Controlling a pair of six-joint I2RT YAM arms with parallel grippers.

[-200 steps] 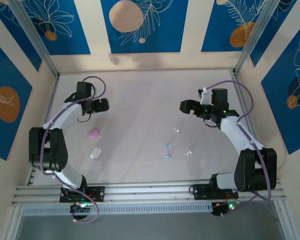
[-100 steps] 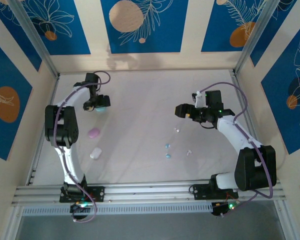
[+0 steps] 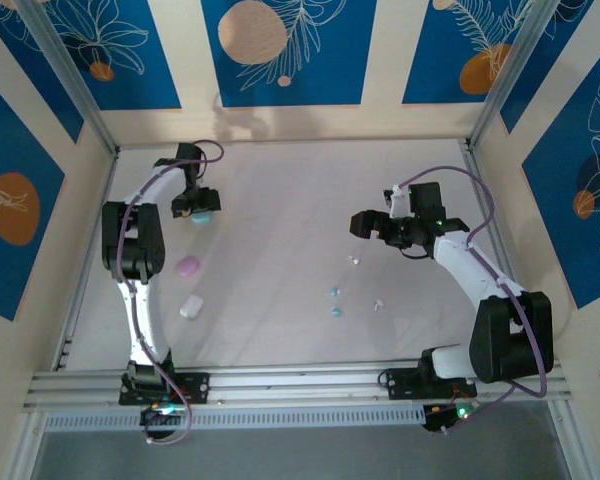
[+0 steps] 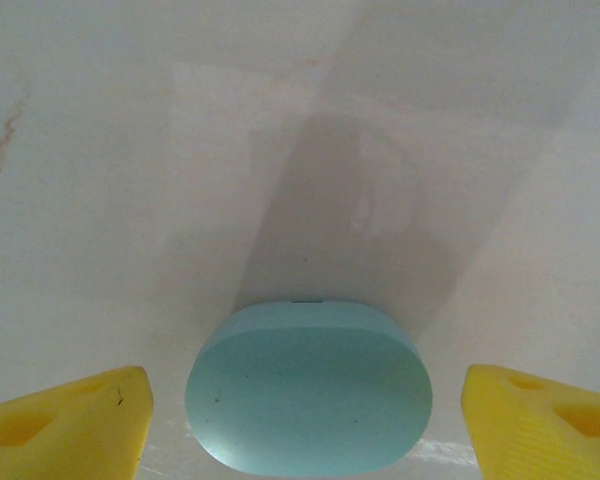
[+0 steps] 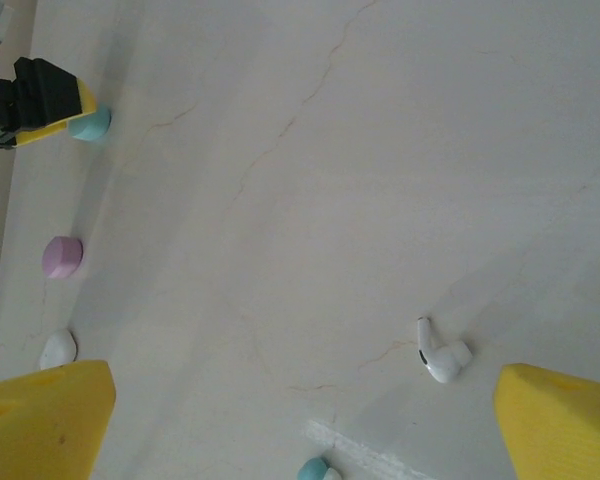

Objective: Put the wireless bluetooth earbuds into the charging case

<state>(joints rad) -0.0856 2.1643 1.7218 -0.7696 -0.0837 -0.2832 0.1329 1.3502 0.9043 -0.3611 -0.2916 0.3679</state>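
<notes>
Closest to the arm bases are the little buds. Two light blue earbuds (image 3: 337, 312) lie far off to the right of the pink case (image 3: 187, 266) and a bit nearer than it, one just behind the other. A white earbud (image 3: 378, 304) lies a little further right of them. None of them is in a case yet. The white case (image 3: 191, 306) sits just in front of the pink case.

A second white earbud (image 5: 440, 355), with a little stem, lies far to the right of the pink case and about level with it. The right gripper (image 3: 361, 224) hangs just past that bud, further back than the pink case. Its fingers are spread wide with nothing between them.

Furthest back is the teal case (image 4: 308, 390), just behind the pink case. The left gripper (image 3: 198, 208) is down over it. Its yellow fingers (image 4: 70, 425) stand apart, one on each side, with a gap on both sides. So it holds nothing.

The job right now looks like grabbing the teal case. Keep the case right in the middle, so both fingers meet it together. If one finger gets there first, the case may slide on the smooth table. Squeeze softly, because it looks round and shiny and could pop out. Its lid looks shut, so it must be opened before any bud goes in.
</notes>
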